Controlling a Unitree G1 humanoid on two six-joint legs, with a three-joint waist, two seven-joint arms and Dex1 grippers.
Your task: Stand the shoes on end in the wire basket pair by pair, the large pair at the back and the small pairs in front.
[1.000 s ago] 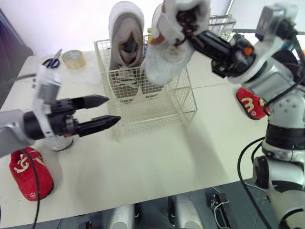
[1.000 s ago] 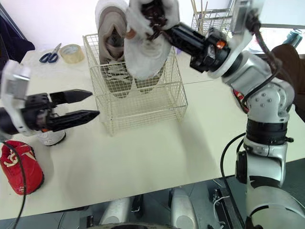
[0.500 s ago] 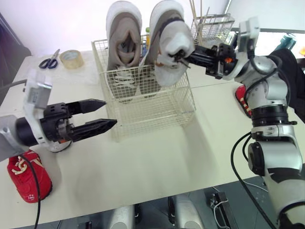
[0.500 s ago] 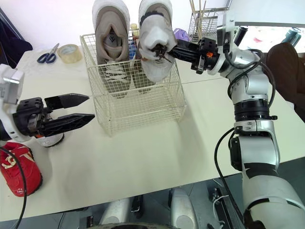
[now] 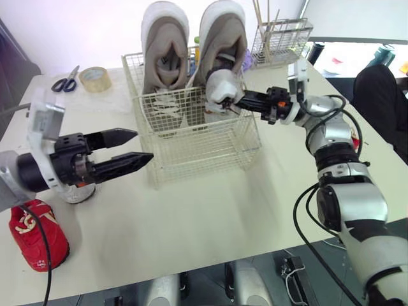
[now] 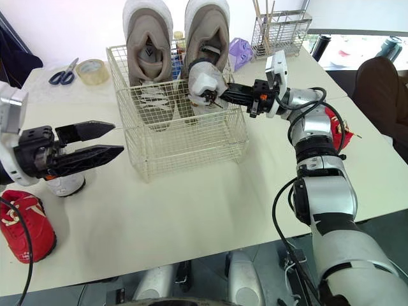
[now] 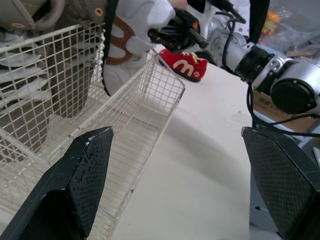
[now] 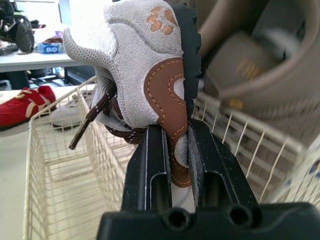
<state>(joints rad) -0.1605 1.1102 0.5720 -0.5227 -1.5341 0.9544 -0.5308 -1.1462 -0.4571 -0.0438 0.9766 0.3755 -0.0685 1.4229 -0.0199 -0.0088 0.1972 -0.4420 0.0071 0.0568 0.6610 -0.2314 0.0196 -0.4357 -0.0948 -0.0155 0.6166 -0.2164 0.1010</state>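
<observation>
Large shoes (image 5: 164,57) behind small shoe (image 5: 220,92), scissors (image 5: 69,80), tape (image 5: 98,78)

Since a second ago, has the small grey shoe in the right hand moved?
Yes. The small shoe has dropped from the tops of the big shoes down to the rim of the wire basket.

Bright even light, soft tabletop shadows

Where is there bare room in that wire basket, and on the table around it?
The wire basket is bare in its front half, between its front wall and the large shoes crowding the back. The right gripper holds a small shoe over its right part. The table in front of the basket, right of the left gripper, is open too.
</observation>
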